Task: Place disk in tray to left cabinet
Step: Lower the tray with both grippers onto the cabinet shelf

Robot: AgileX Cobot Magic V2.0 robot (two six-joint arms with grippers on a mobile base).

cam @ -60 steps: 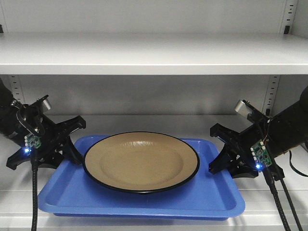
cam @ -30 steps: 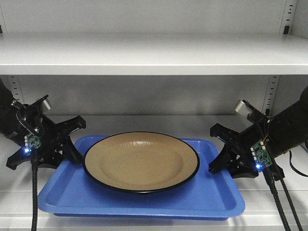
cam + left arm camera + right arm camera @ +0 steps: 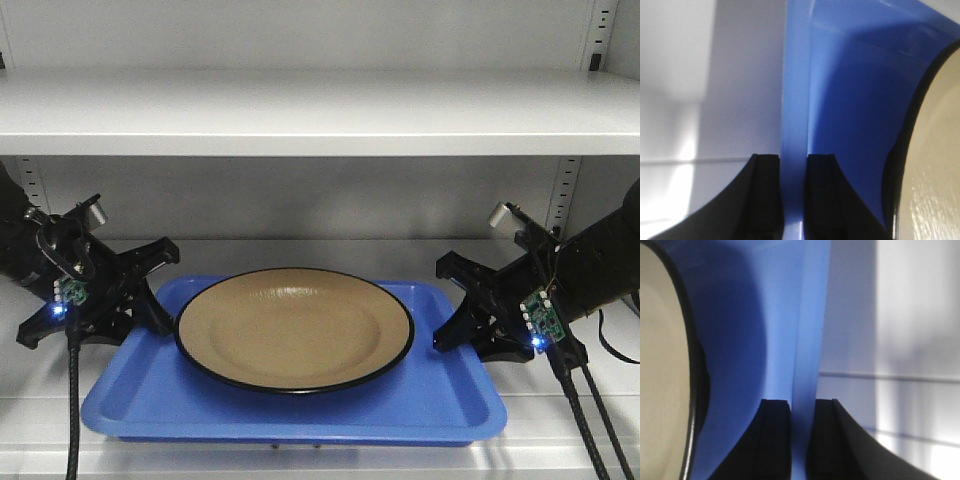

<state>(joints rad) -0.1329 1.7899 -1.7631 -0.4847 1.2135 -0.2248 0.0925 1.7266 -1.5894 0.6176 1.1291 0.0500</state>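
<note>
The tan disk (image 3: 295, 328) with a thin black rim lies in the blue tray (image 3: 300, 412). The tray sits low between two shelves of the white cabinet (image 3: 320, 110); I cannot tell if it touches the lower shelf (image 3: 300, 250). My left gripper (image 3: 150, 290) is shut on the tray's left rim. My right gripper (image 3: 455, 300) is shut on its right rim. In the left wrist view my gripper (image 3: 794, 160) clamps the rim (image 3: 795, 75), with the disk (image 3: 940, 150) at right. In the right wrist view my gripper (image 3: 803, 402) clamps the rim (image 3: 812, 300), with the disk (image 3: 660, 365) at left.
The upper shelf runs close above both arms. Perforated metal strips (image 3: 567, 190) stand at the back corners. The cabinet's white back wall (image 3: 320, 200) is behind the tray. Black cables (image 3: 580, 420) hang from the right arm and others from the left.
The tray with the disk has shifted slightly upward in the front view, and both grippers have moved with it, still clamped on the rims.
</note>
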